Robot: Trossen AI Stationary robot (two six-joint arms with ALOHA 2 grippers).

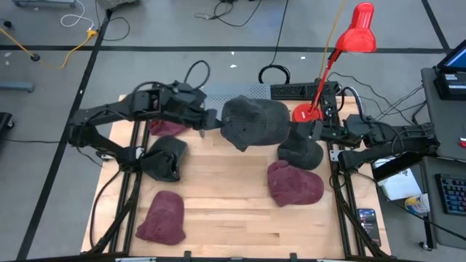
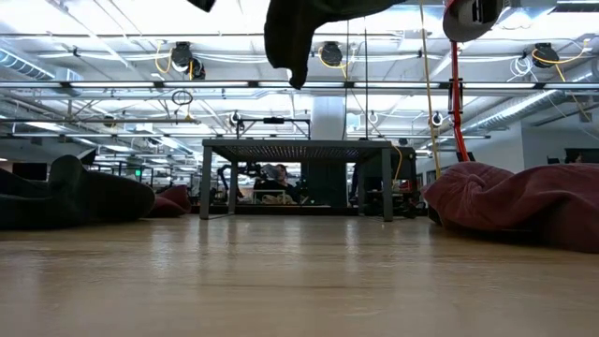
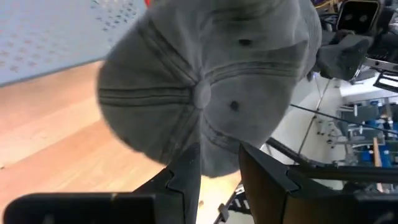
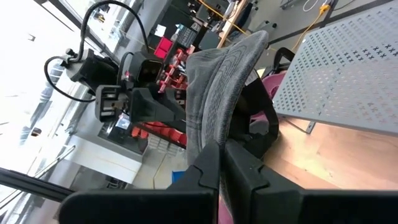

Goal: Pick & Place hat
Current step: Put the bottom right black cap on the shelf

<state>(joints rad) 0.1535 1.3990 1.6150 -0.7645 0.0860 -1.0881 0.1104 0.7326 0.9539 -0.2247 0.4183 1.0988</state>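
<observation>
A dark grey baseball cap (image 1: 255, 122) hangs between my two grippers above the table's far middle. It shows at the top of the low view (image 2: 299, 28), clear of the wooden tabletop (image 1: 226, 211). My left gripper (image 1: 211, 120) is part open at the cap's left side. My right gripper (image 1: 293, 132) is shut on its right side. The left wrist view shows the crown with its top button (image 3: 200, 96). The right wrist view shows the stitched brim (image 4: 217, 93). My left gripper has its two fingers (image 3: 186, 177) apart, with the crown just beyond their tips. It comes slanting down from the table's left side. The cap is lifted clear of the table. My right gripper pinches the cap's stitched brim (image 4: 214, 134) between its two fingers (image 4: 208, 165). It comes level from the table's right side. The brim stands on edge in the hold, and the cap is clear of the table.
Other hats lie on the table: a dark one (image 1: 164, 156) at the left, maroon ones at the far left (image 1: 169, 126), near left (image 1: 162, 217) and right (image 1: 295, 183), and a dark one (image 1: 300, 151) under my right gripper. A red lamp (image 1: 357, 30) stands at the far right.
</observation>
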